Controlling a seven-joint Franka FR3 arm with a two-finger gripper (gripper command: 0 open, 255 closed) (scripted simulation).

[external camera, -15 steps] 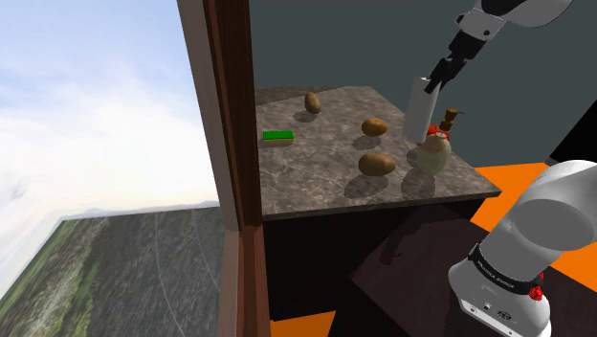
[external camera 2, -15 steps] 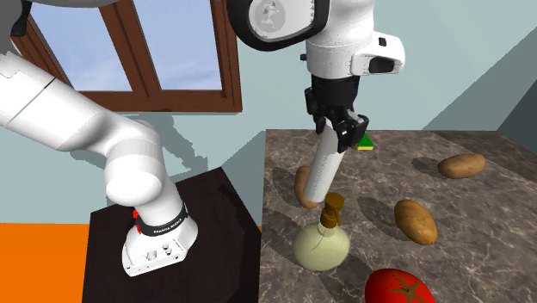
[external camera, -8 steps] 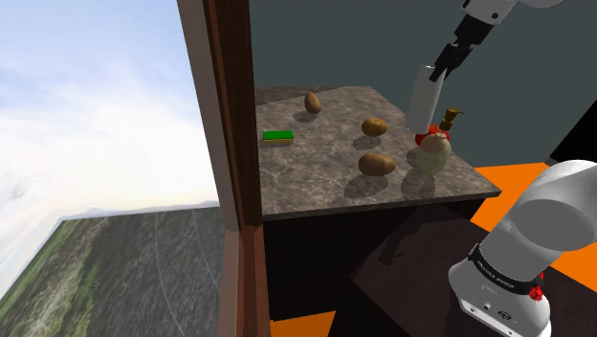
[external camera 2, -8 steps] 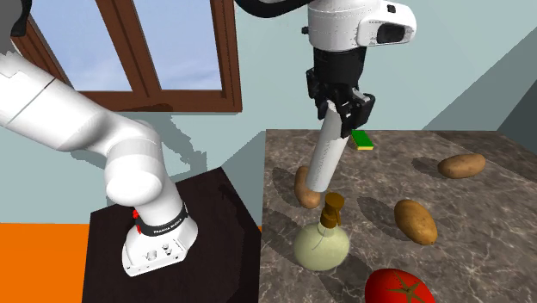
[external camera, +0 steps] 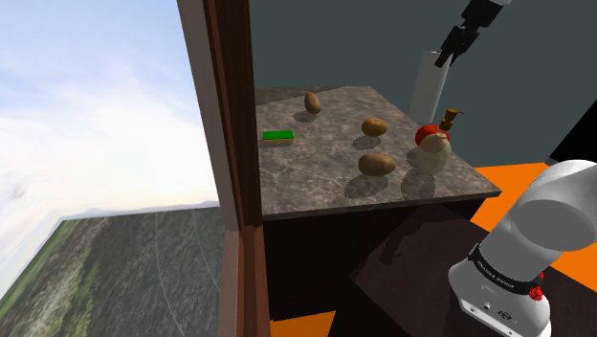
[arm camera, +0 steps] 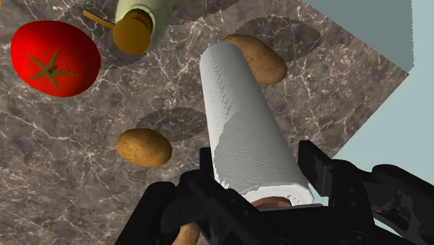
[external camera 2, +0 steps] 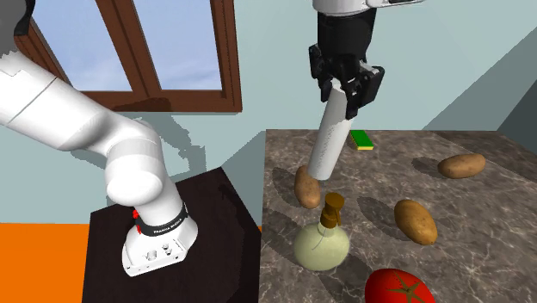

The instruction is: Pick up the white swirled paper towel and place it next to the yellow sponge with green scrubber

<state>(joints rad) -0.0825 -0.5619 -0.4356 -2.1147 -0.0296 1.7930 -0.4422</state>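
Your gripper (external camera 2: 348, 90) is clenched on the paper towel roll (external camera 2: 327, 142) near its top. Carry it high to the sponge (external camera: 278, 136), 8 o'clock in shoulder view, clearing the potatoes (external camera: 374, 125).

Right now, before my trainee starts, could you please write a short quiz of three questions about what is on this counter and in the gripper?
1. True or false: the gripper holds the paper towel roll above the counter.
2. How many potatoes lie on the counter? A) two B) three C) five
3. What is the round red food next to the bottle?

Key: 1. True: the black fingers clasp the roll near its upper end, and its lower end hangs clear of the stone top. 2. B. 3. A tomato.
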